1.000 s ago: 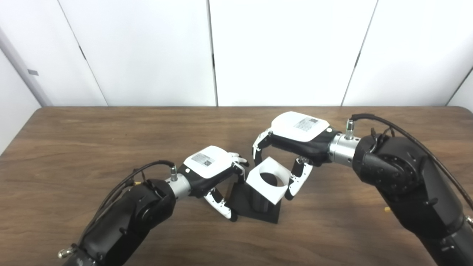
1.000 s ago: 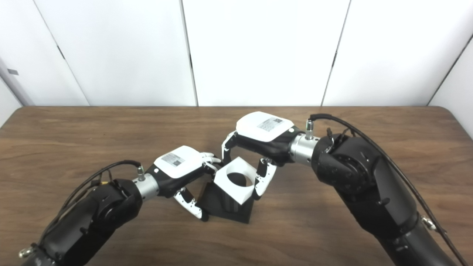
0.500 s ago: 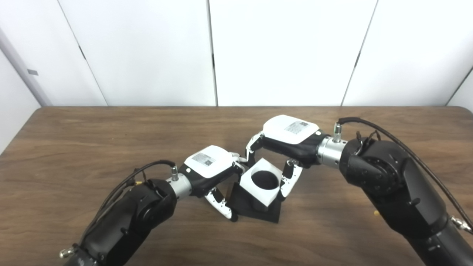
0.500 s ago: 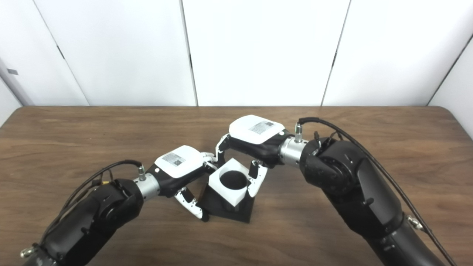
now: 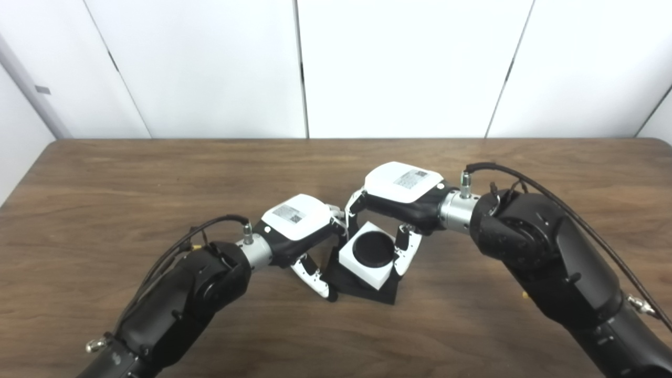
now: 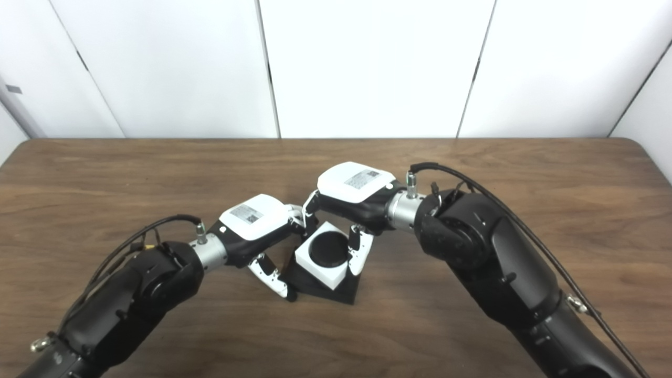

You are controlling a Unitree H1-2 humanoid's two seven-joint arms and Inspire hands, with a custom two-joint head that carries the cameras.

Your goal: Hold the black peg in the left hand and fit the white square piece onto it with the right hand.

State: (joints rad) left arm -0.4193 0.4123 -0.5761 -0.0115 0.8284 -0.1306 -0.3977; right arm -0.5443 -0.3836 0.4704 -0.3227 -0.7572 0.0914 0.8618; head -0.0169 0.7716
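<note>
Bare table (image 5: 157, 173) all around

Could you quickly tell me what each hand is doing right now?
Left hand: shut on the peg.
Right hand: shut on the white piece.

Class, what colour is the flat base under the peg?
Black, like the peg; the base shows best in the left eye view.
</note>
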